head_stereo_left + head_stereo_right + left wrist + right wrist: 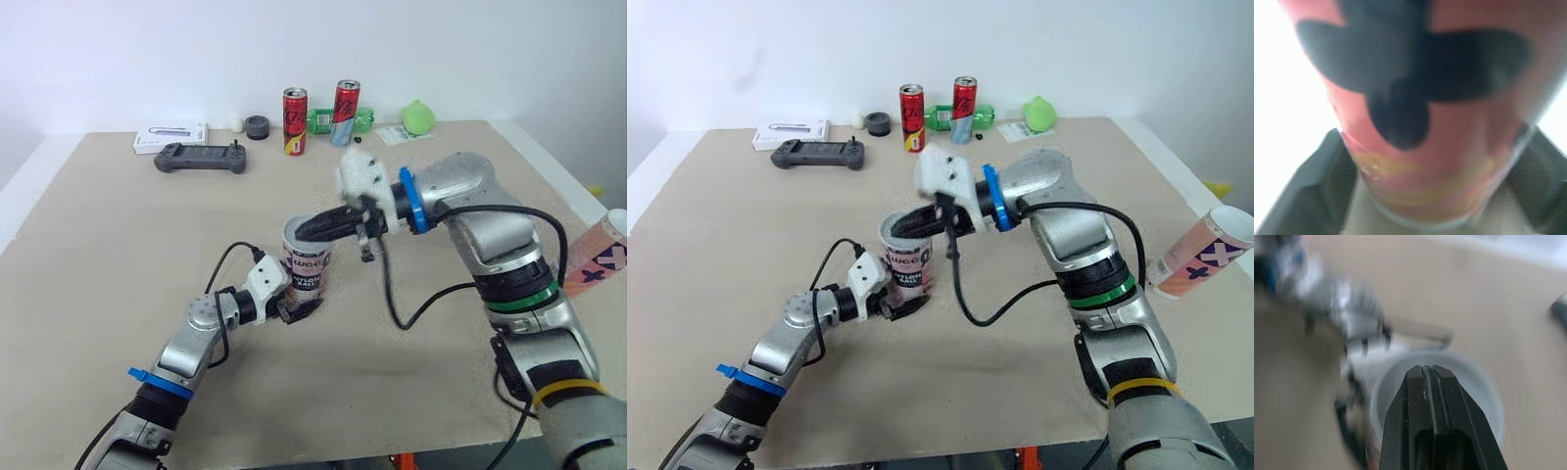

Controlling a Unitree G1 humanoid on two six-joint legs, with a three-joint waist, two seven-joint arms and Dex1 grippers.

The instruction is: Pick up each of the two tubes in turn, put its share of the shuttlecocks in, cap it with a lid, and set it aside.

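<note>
The capping step may be in hand. The tube [308,269] stands upright near the middle of the surface [118,255], and the left hand [294,308] holds it low down, a finger [1308,191] on each side of its base. The right hand [315,229] lies across the tube's top with its fingers [1432,396] pressed together, tips pointing down. Nothing shows between them, and whether it is pressing a lid down I cannot tell. What sits inside the tube I cannot tell.

The next move calls for drawing the right hand straight up and away without tipping the tube, while the left grip keeps the base planted. If this tube's share is in and a lid is on, setting the tube aside comes after that. I cannot make out a lid for certain, though a small dark round thing [257,127] sits at the far edge.

The second tube [1200,257] stands upright at the right edge of the surface, well apart. Two cans [295,121], a green bottle [323,119], a controller [200,157] and a box [170,138] line the far side, clear of the work. The right arm's cable [387,284] hangs just beside the tube and could snag it.
</note>
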